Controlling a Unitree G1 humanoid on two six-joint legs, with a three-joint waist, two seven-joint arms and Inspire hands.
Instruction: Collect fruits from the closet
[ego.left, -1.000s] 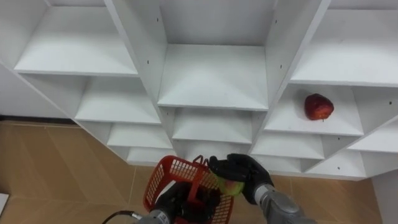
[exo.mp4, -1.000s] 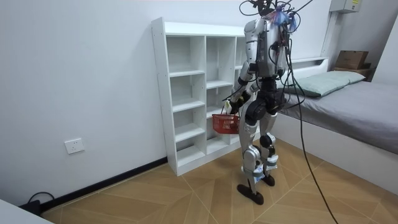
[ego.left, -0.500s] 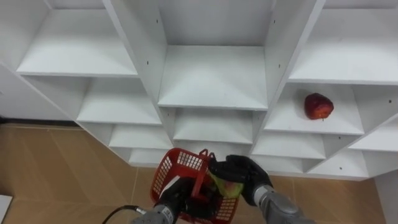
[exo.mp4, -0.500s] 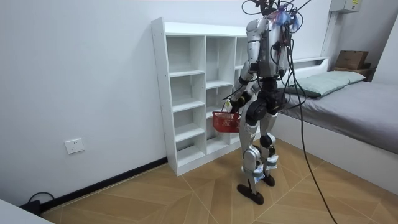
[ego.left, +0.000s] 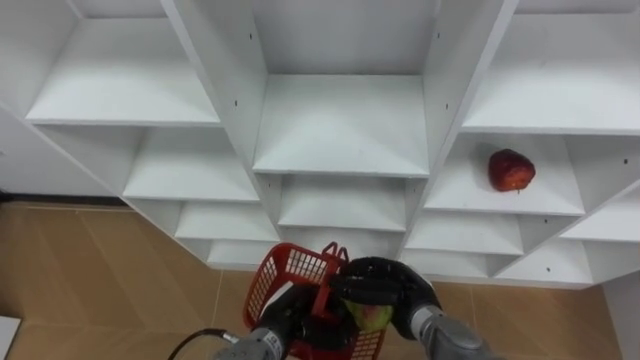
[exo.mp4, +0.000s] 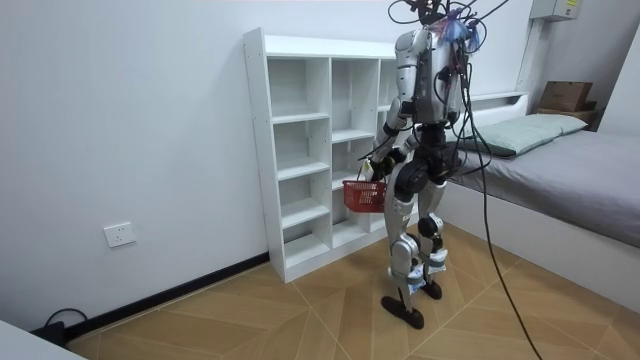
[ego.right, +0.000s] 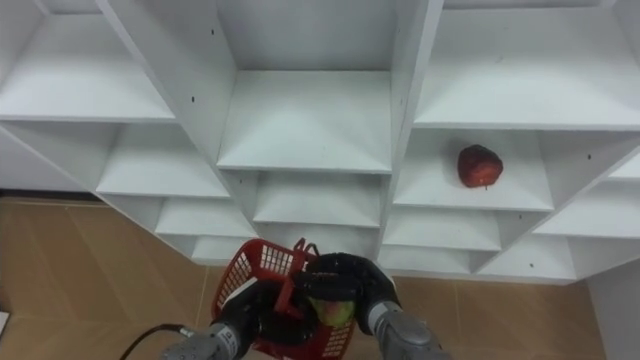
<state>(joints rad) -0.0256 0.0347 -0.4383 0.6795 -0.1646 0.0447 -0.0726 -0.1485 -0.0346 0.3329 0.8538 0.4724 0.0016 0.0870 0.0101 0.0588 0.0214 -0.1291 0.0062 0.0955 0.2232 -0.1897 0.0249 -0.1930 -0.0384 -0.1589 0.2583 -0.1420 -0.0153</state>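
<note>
Right hand (ego.left: 392, 290) is turned palm down, its fingers curled round a greenish fruit (ego.left: 373, 318) held at the mouth of the red basket (ego.left: 283, 272). Left hand (ego.left: 281, 313) is closed on the basket's handle, low before the white closet (ego.left: 340, 130). A red apple (ego.left: 511, 170) is seen on a shelf in the right column.

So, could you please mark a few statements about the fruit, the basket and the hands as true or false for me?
The right hand grips a greenish fruit over the red basket: true.
The red apple lies in the middle column of the shelf unit: false, it lies on a shelf in the right column.
The left hand holds the red basket: true.
The red basket stands on a shelf: false, it hangs from the left hand in front of the shelf unit.
</note>
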